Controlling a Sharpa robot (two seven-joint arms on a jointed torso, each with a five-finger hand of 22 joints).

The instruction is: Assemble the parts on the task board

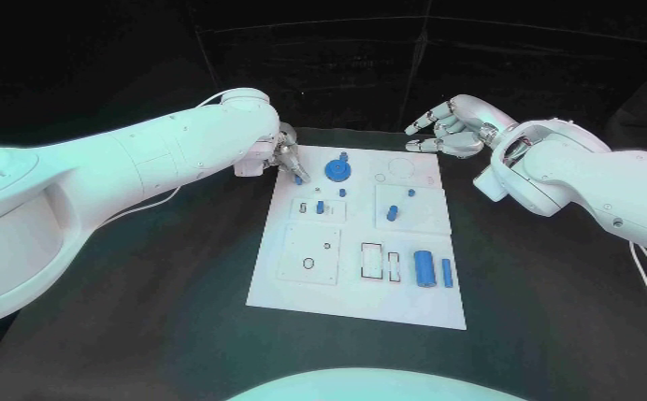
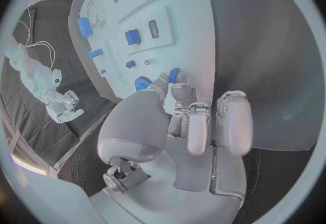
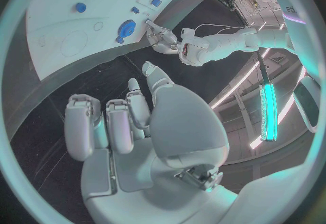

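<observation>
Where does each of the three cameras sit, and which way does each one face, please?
Head view: on the robot's head, looking down at the task board; both arms enter.
Left wrist view: behind the left hand, facing the board's edge, a small blue part at its fingertips.
Right wrist view: behind the right hand, facing the board across bare table.
Shared: the round blue part, seen in all three.

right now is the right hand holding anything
No, open: the right hand hovers off the board, fingers apart, nothing between them.
</observation>
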